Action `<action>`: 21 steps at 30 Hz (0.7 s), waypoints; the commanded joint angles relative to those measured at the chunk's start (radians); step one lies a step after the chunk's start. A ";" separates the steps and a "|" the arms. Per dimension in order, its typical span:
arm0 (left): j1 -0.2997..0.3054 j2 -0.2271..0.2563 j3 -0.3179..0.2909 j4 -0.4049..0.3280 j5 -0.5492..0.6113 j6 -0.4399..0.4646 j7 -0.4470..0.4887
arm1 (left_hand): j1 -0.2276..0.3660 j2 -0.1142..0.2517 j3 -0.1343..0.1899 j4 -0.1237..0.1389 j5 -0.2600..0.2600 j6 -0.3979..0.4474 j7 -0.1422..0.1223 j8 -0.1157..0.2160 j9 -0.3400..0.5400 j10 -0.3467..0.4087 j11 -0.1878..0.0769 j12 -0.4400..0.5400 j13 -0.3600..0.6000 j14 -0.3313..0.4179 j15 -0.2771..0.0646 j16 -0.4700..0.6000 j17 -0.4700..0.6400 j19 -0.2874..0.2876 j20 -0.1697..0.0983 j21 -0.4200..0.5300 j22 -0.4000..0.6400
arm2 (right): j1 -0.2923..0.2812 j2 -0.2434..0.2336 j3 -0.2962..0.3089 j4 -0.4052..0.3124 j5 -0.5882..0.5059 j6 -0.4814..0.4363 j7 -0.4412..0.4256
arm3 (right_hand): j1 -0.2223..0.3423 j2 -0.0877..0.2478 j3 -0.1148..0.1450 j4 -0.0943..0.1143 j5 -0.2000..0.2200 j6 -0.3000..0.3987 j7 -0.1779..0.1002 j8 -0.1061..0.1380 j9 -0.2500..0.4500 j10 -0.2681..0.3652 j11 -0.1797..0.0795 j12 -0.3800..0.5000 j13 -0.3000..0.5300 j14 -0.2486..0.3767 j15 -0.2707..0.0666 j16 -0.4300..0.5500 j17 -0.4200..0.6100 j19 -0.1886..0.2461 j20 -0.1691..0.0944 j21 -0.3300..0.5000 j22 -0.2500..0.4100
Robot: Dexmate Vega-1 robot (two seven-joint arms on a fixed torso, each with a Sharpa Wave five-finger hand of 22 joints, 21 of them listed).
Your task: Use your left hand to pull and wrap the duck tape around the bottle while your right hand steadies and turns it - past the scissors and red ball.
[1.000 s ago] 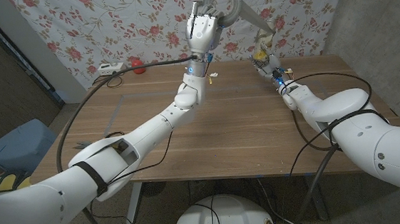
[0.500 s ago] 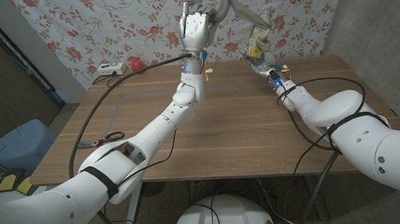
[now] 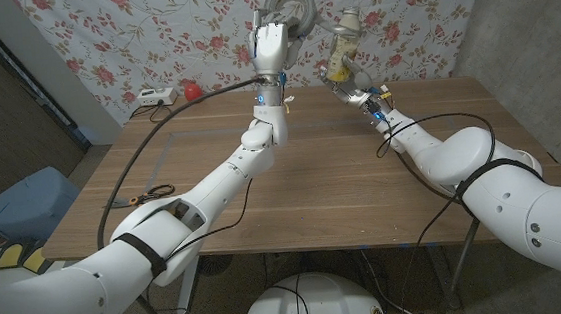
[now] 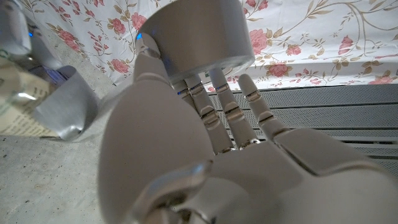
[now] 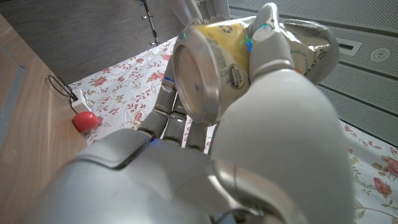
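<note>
My left hand (image 3: 272,47) is raised high over the table's far edge and grips the grey roll of duck tape (image 3: 291,1). In the left wrist view the roll (image 4: 196,37) sits at the fingertips of that hand (image 4: 205,155). A short grey tape strip (image 4: 62,106) runs from it to the bottle (image 4: 13,93). My right hand (image 3: 346,72) holds the bottle (image 3: 344,34) up in the air, close to the right of the roll. In the right wrist view the yellow-labelled bottle (image 5: 211,62) lies in that hand (image 5: 261,143).
The scissors (image 3: 148,195) lie near the table's left edge. The red ball (image 3: 191,89) and a white device (image 3: 153,97) sit at the far left corner. A black cable (image 3: 158,126) crosses the left side. A flowered cloth (image 3: 150,27) hangs behind the table (image 3: 343,182).
My right hand has carried the bottle up and to the left, towards the roll, so the stretched tape is much shorter. The left hand with the roll shifted slightly left.
</note>
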 commanded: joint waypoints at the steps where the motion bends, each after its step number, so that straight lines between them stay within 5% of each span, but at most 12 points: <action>1: -0.008 0.017 0.041 -0.007 -0.046 -0.012 -0.001 | 0.073 0.083 0.006 0.016 0.162 0.099 -0.090 0.140 0.000 0.083 -0.075 -0.008 0.294 0.005 -0.169 -0.007 0.003 0.001 -0.004 0.006 -0.001 | -0.007 -0.183 -0.958 -0.041 0.855 0.125 0.063 | 0.051 0.194 0.226 0.213 0.007 0.074 0.062 0.004 0.004 0.254 -0.102 0.076 0.220 0.475 -0.321 0.251 0.006 0.006 -0.031 0.001 0.000; 3: -0.003 0.011 0.031 -0.005 -0.040 -0.022 -0.001 | 0.074 0.083 0.004 0.017 0.164 0.100 -0.091 0.139 -0.001 0.085 -0.075 -0.009 0.295 0.005 -0.169 -0.009 0.004 0.001 -0.004 0.006 -0.001 | 0.019 -0.196 -1.075 -0.018 0.929 0.139 0.063 | 0.051 0.194 0.227 0.212 0.007 0.072 0.064 0.004 0.006 0.254 -0.102 0.076 0.220 0.475 -0.320 0.252 0.006 0.008 -0.030 0.002 0.000; 6: -0.001 0.012 0.030 -0.008 -0.055 -0.041 -0.001 | 0.076 0.085 -0.002 0.021 0.171 0.101 -0.094 0.136 -0.005 0.080 -0.075 -0.025 0.287 0.007 -0.169 -0.014 0.006 0.001 -0.005 0.006 -0.001 | 0.052 -0.185 -1.148 0.042 0.935 0.147 0.063 | 0.051 0.195 0.229 0.211 0.007 0.067 0.072 0.003 0.011 0.252 -0.099 0.076 0.223 0.475 -0.320 0.254 0.007 0.009 -0.031 0.002 0.000; 12: -0.008 0.034 0.066 -0.025 -0.094 -0.041 -0.001 | 0.081 0.086 -0.010 0.024 0.178 0.100 -0.097 0.130 -0.009 0.084 -0.076 -0.039 0.280 0.013 -0.168 -0.019 0.009 0.001 -0.004 0.007 -0.002 | 0.037 -0.180 -1.132 0.025 0.788 0.080 -0.020 | 0.052 0.195 0.231 0.208 0.007 0.064 0.075 0.004 0.018 0.254 -0.098 0.076 0.223 0.475 -0.320 0.258 0.007 0.014 -0.029 0.003 0.000; 21: 0.013 -0.037 -0.024 0.035 -0.003 -0.133 -0.001 | 0.100 0.092 -0.029 0.032 0.194 0.082 -0.104 0.113 -0.012 0.089 -0.076 -0.090 0.250 0.031 -0.169 -0.033 0.017 0.006 -0.006 0.009 -0.002 | 0.009 -0.146 -1.105 -0.018 0.548 -0.010 -0.108 | 0.053 0.197 0.237 0.204 0.006 0.063 0.083 0.001 0.022 0.253 -0.092 0.078 0.230 0.476 -0.320 0.266 0.007 0.024 -0.027 0.005 -0.001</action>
